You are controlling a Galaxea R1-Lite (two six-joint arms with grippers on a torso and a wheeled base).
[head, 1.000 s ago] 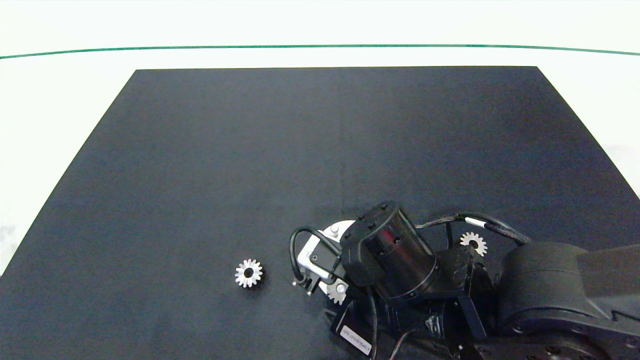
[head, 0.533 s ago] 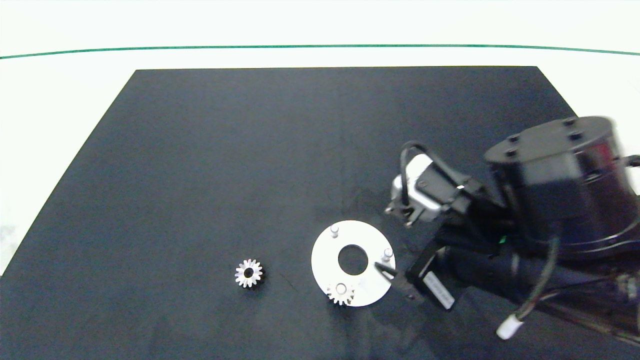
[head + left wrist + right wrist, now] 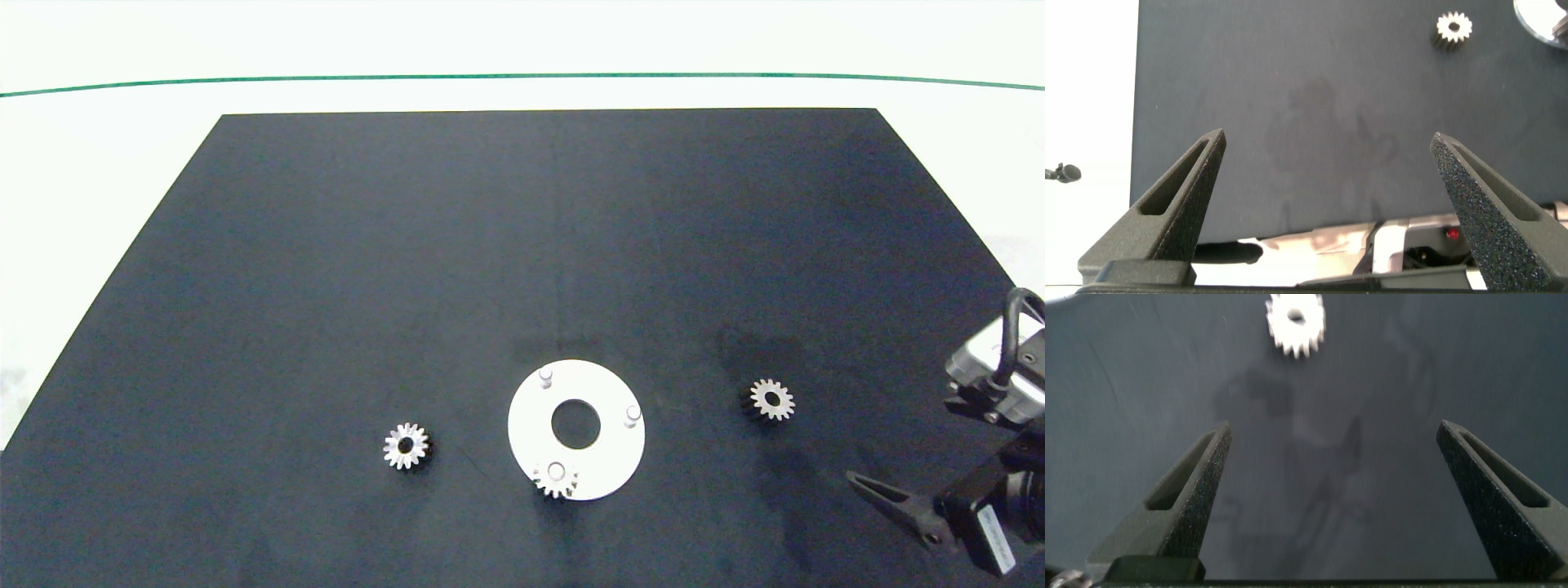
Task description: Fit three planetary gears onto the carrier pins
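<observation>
The white disc lies at the mat's near middle. One planetary gear sits on its nearest carrier pin. Two carrier pins stand bare. A second gear lies loose on the mat left of the disc, and the left wrist view shows it too. The third gear lies right of the disc. My right gripper is open and empty, held low near the mat's right front corner, with that gear ahead of it. My left gripper is open and empty over the mat's left part, outside the head view.
The black mat covers a white table that has a green line near its far edge. The right arm's wrist and camera stand at the right edge.
The right arm has pulled back from over the disc to the right front corner. That uncovered the disc, the gear on its near pin, and the right loose gear.
</observation>
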